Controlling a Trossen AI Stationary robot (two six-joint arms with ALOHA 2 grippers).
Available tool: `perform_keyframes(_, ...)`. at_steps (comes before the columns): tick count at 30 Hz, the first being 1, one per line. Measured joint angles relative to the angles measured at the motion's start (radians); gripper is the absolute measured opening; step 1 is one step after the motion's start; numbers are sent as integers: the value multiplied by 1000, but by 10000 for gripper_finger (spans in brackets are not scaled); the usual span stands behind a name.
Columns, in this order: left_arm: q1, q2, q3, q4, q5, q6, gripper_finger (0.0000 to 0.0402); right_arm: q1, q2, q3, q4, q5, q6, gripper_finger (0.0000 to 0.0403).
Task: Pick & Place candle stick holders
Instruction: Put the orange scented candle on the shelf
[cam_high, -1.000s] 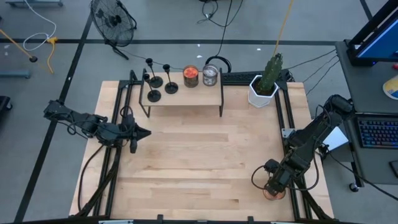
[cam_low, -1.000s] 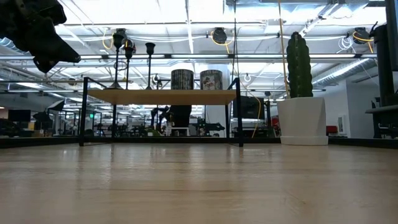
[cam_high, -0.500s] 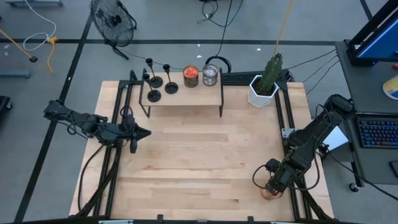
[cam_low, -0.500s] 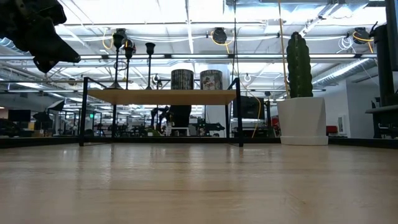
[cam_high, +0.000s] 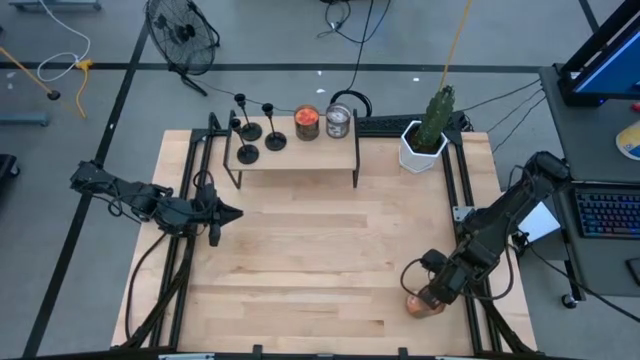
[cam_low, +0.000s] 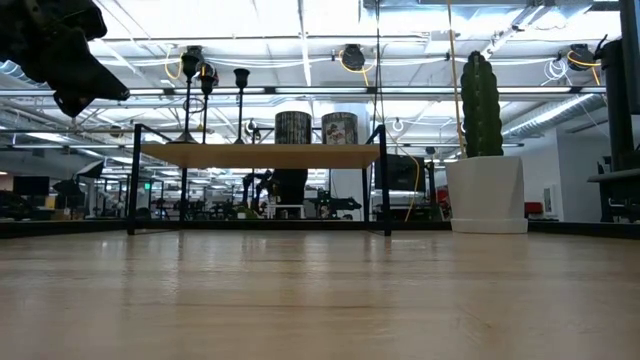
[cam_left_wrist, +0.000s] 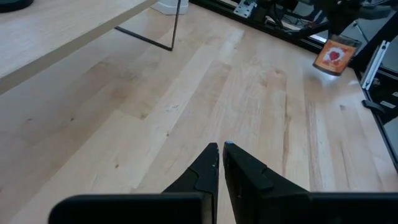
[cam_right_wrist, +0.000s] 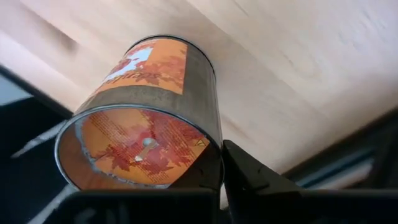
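Three black candle stick holders (cam_high: 247, 130) (cam_high: 275, 141) (cam_high: 247, 153) stand on their disc bases at the left end of a small wooden shelf (cam_high: 320, 152) at the table's far side; the low view shows their stems (cam_low: 240, 105) upright. Neither gripper is near them. My right gripper (cam_high: 432, 296) is at the table's near right corner, shut on an orange-labelled metal jar (cam_high: 419, 304). My left gripper (cam_high: 232, 213) hangs shut over the table's left part, holding nothing (cam_left_wrist: 221, 149). My right gripper holds the orange jar by the rim of its open mouth (cam_right_wrist: 213, 148), the metal wall running between the two fingers. One finger (cam_right_wrist: 249, 177) lies outside the wall; the other is inside the open mouth. The fingers slant down from above. The jar is tilted; I cannot tell whether it is clear of the wood.
On the shelf's right part stand another orange jar (cam_high: 307, 123) and a silvery jar (cam_high: 338, 122). A cactus in a white pot (cam_high: 425, 140) stands at the far right. Black frame rails (cam_high: 470, 200) run along the table's sides. Bare wood (cam_high: 320, 260) fills the middle.
My right gripper has moved only a little, carrying the orange jar with it. My left arm has kept still.
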Motion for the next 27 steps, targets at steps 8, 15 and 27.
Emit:
perform_keyframes(8, 0, 0, 0, 4, 0, 0, 28, -149, -1, 84, -10, 52, -152, 1)
perform_keyframes(15, 0, 0, 0, 6, -4, 0, 28, -285, 0, 146, -10, 119, -305, 0)
perform_keyframes(27, 0, -8, 0, 44, 125, 200, 28, -495, 57, 296, -8, 199, -578, 0)
